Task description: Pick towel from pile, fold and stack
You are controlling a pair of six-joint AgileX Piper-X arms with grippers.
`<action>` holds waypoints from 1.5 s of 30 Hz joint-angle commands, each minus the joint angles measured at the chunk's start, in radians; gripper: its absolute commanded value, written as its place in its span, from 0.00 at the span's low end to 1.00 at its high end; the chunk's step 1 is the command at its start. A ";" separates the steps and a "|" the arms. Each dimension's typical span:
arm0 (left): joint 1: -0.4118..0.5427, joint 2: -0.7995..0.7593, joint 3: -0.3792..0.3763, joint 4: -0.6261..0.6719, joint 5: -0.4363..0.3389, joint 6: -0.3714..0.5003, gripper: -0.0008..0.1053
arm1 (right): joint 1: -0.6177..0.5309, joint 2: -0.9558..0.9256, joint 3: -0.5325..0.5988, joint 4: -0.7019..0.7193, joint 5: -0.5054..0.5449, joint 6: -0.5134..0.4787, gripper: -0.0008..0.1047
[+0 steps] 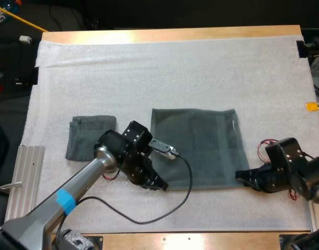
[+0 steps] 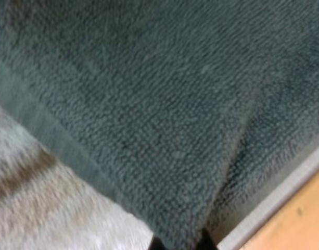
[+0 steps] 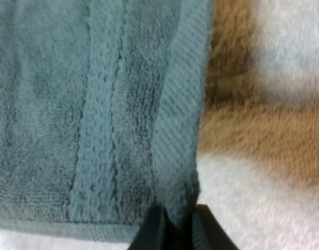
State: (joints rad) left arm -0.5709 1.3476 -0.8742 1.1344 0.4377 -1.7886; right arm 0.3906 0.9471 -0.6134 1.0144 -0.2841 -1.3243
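A dark grey-green towel [image 1: 201,146] lies with its far part on the white mat [image 1: 175,67], mid-table, its near edge lifted by both grippers. My left gripper [image 1: 160,185] is at its near left corner and is shut on the towel's edge [image 2: 149,104], which runs between the black fingertips [image 2: 155,242]. My right gripper [image 1: 242,178] is at the near right corner; its fingers [image 3: 154,229] pinch the hemmed corner of the towel [image 3: 175,156]. A second towel, folded into a small stack [image 1: 89,136], rests on the mat left of my left arm.
A ribbed metal plate [image 1: 25,177] lies off the mat's left edge by the table's near left side. The wooden table edge [image 1: 175,34] runs along the far side. Bare mat stretches beyond the held towel.
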 commanded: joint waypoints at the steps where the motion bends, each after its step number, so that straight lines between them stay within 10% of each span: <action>1: -0.005 -0.027 -0.001 0.031 0.007 0.020 0.01 | 0.000 -0.023 -0.001 0.024 -0.010 -0.011 0.01; 25: 0.234 0.190 -0.001 -0.447 0.295 -0.129 0.01 | -0.002 0.294 -0.001 -0.654 -0.010 0.505 0.01; 45: 0.234 0.220 -0.001 -0.654 0.116 -0.190 0.01 | -0.004 0.372 -0.001 -0.861 0.175 0.606 0.01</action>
State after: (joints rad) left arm -0.3376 1.5733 -0.8742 0.4969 0.5661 -1.9786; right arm 0.3889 1.3232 -0.6123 0.1607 -0.1210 -0.7183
